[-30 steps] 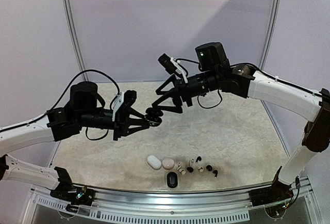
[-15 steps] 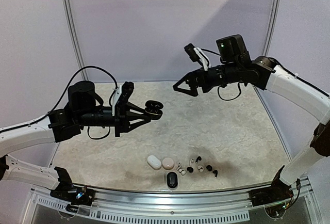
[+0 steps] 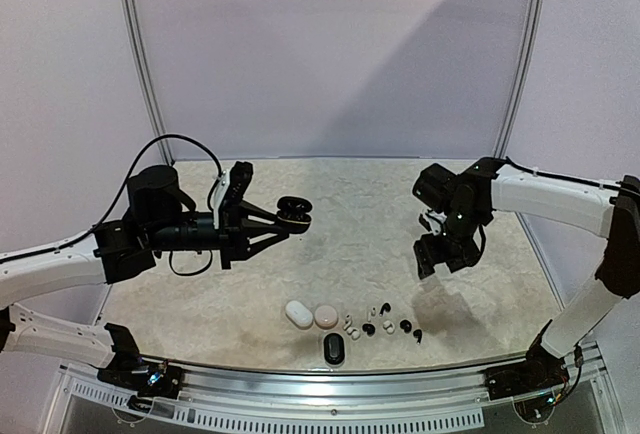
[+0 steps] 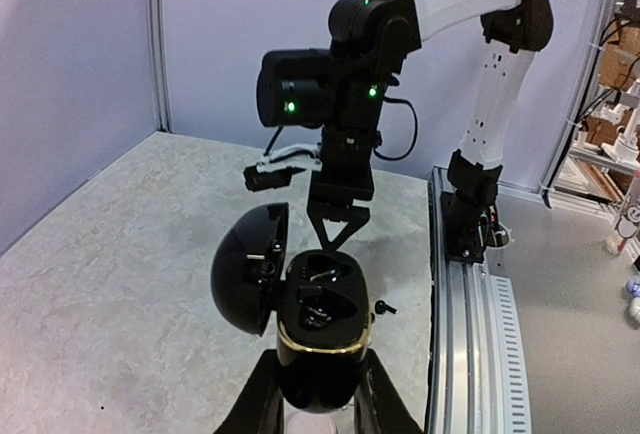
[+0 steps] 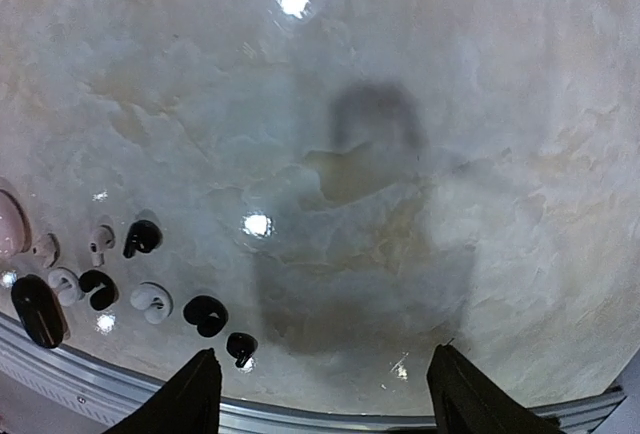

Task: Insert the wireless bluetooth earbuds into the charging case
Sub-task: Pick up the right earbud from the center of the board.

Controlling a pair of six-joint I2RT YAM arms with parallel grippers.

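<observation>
Hovering above the table (image 5: 400, 104), right claw (image 5: 325, 379) spread wide, nothing between its fingers. Buds (image 5: 205, 314) lie scattered on the table beyond its left finger in the wrist view. Left claw (image 4: 318, 394) clamps an open black case (image 4: 320, 324).

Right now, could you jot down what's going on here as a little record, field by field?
Left tool: shut on the open black case, held in the air above the table
Case lid: swung open; whether buds sit inside, cannot tell
Right tool: open, empty, pointing down over bare table
Loose earbuds: white and black, lying by the near edge
Other cases on table: white case, pink case, dark case, left of the earbuds
</observation>
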